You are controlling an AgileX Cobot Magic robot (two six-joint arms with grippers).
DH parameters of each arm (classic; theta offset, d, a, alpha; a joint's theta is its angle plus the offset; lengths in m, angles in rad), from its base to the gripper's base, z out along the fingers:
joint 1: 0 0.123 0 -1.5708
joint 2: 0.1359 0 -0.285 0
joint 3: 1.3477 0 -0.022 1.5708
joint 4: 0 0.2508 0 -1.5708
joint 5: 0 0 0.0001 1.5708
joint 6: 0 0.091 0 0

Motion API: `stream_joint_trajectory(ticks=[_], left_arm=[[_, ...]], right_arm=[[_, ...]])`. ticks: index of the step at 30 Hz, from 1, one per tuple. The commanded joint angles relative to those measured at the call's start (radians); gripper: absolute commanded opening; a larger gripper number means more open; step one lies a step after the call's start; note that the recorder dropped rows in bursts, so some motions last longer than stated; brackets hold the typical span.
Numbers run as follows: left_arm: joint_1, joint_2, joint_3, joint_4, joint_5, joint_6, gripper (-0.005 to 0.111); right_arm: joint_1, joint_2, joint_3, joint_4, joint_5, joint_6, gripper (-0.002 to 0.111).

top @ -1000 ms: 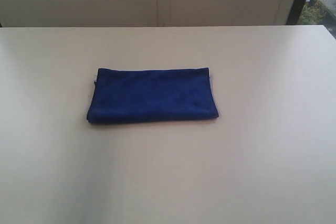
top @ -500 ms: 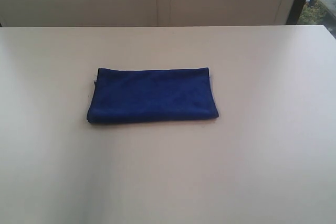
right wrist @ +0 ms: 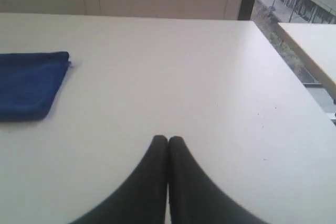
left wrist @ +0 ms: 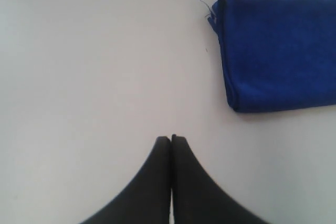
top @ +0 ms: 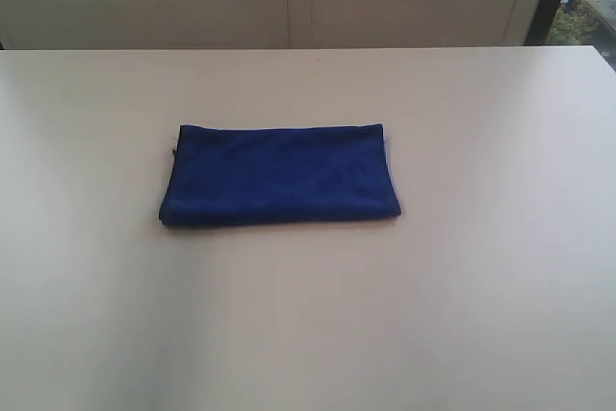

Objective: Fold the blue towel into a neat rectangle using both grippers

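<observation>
Over the last second nothing is seen to have changed. The blue towel [top: 279,175] lies in the same spot on the worktop [top: 481,315] with the same outline, and no arm has come into the exterior view. The towel is already folded into a flat, fairly even rectangle near the middle of the worktop, a little left of centre, with its long sides running across the view. From this the task is judged finished or all but finished. At most, a slight squaring of the right-hand edge, which slants a little, might remain.

The left end effector [left wrist: 171,139] is seen with its tips pressed together and nothing between them, over bare worktop and well apart from the towel's short edge. The right end effector [right wrist: 168,140] is likewise closed and empty, well apart from the towel's other end.

Counted: one towel, two end effectors and one worktop in use. A second table [right wrist: 310,40] is glimpsed beyond in the right wrist view.
</observation>
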State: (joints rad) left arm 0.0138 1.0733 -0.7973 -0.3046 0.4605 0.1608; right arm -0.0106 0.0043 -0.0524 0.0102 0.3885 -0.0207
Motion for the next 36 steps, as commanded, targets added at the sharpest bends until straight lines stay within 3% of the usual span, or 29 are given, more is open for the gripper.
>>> stream_joint_trajectory(ticks=[1, 36], left_arm=[[0.004, -0.008, 0.006, -0.006, 0.004, 0.002, 0.000], [0.004, -0.008, 0.006, -0.006, 0.004, 0.002, 0.000]], right_arm=[[-0.007, -0.004, 0.040, -0.010, -0.014, 0.003, 0.000], [-0.007, -0.004, 0.052, -0.010, -0.039, 0.003, 0.000]])
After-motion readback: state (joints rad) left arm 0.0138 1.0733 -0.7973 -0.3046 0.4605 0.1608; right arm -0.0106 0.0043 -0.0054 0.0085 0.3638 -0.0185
